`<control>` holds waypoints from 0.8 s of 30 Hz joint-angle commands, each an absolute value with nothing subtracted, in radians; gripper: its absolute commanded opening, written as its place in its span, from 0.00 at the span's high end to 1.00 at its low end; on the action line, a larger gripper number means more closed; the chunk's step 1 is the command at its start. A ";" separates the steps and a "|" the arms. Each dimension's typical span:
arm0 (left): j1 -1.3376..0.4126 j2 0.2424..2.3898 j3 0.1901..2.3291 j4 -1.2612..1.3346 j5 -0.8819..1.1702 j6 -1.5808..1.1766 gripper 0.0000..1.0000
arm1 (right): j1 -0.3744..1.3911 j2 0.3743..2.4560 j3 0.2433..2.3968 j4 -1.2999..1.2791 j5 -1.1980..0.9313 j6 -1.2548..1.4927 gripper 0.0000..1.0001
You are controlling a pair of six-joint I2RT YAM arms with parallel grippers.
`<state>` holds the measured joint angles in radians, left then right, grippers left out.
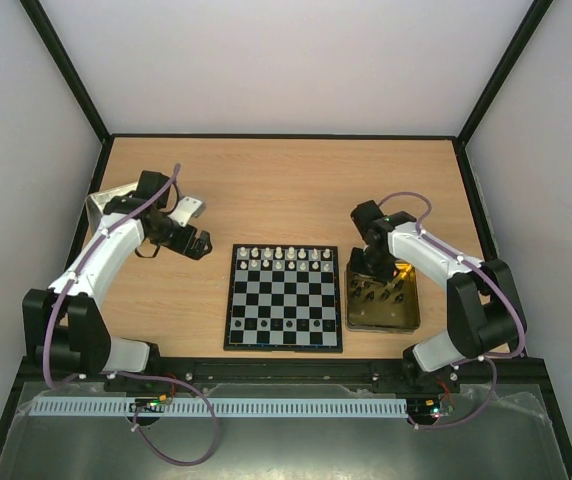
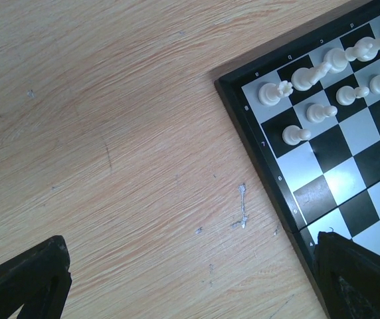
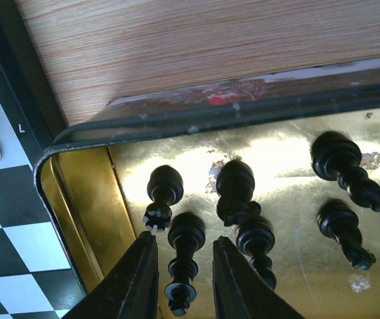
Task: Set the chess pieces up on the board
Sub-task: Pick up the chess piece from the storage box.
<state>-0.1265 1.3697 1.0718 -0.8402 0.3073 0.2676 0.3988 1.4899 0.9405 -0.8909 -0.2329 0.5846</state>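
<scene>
Bright even light frm above — glare on gold tin (image 3: pixel 289 153) & board (image 2: pixel 339 186); wrist views soft.

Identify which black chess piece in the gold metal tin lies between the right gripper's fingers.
The black piece lying in the gap of the open right gripper, base toward the gold tin's rim; its neighbours lie outside either finger.

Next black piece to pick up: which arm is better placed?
Right. The right gripper hangs open over the shallow gold metal tin, fingers either side of a black chess piece. The left gripper is over the wooden table beside the black-and-white chessboard.
</scene>
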 commanded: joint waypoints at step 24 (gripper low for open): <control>-0.151 1.390 1.052 -0.828 0.322 0.255 0.01 | 0.436 1.567 0.981 -0.868 -0.225 0.578 0.78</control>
